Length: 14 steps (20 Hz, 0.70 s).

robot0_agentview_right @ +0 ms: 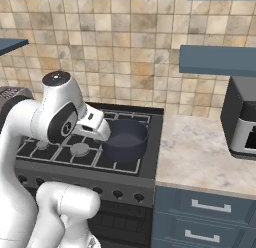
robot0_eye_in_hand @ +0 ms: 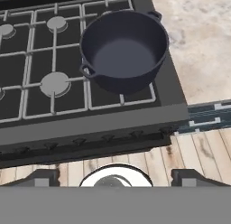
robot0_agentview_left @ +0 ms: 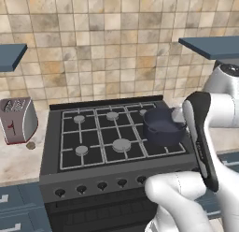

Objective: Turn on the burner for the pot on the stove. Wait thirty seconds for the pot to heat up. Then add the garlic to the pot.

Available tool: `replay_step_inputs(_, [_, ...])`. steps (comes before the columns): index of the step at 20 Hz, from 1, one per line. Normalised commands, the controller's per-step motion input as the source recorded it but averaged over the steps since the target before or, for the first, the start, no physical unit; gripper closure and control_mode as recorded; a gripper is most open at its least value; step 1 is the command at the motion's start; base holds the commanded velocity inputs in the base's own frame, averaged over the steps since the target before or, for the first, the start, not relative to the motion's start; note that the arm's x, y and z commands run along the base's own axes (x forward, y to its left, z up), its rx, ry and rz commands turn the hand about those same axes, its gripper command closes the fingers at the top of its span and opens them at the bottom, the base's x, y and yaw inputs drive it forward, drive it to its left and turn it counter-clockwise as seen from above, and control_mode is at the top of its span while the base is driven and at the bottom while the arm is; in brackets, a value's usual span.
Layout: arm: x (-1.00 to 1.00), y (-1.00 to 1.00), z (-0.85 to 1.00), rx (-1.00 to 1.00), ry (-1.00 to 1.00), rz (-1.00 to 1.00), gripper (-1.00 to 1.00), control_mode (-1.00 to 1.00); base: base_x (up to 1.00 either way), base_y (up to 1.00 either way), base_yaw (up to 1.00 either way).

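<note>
Stove: pot sits on the front-right burner, right end of the grates, upright, mouth up, looks empty. Loop handles run on a diagonal in the hand view, one near-left, one far-right; pot is round so no real long axis.

Knob row runs along the stove front, just below the pot in the hand view, between pot and fingers. Fingers stand wide apart, nothing in them, pulled back off the stove front over the floor. Knobs lie ahead & slightly down from them; can't tell if any is turned.

Garlic: small tan lump on the table left of stove, just in front of the toaster, well apart from pot, far left of the arm. Roundish, no clear pointing dir.
</note>
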Motion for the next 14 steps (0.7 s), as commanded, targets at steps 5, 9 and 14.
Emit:
replay_step_inputs(5, [-0.51,-0.6,-0.16,0.04,0.04,0.0,-1.0,-1.0,0.0,0.0,0.0])
replay_step_inputs(9, [-0.55,-0.63,-0.32,0.07,0.01,0.0,-1.0,-1.0,0.0,0.0,0.0])
replay_step_inputs(14, [-0.51,-0.56,-0.4,0.06,-0.03,0.0,-1.0,-1.0,0.0,0.0,0.0])
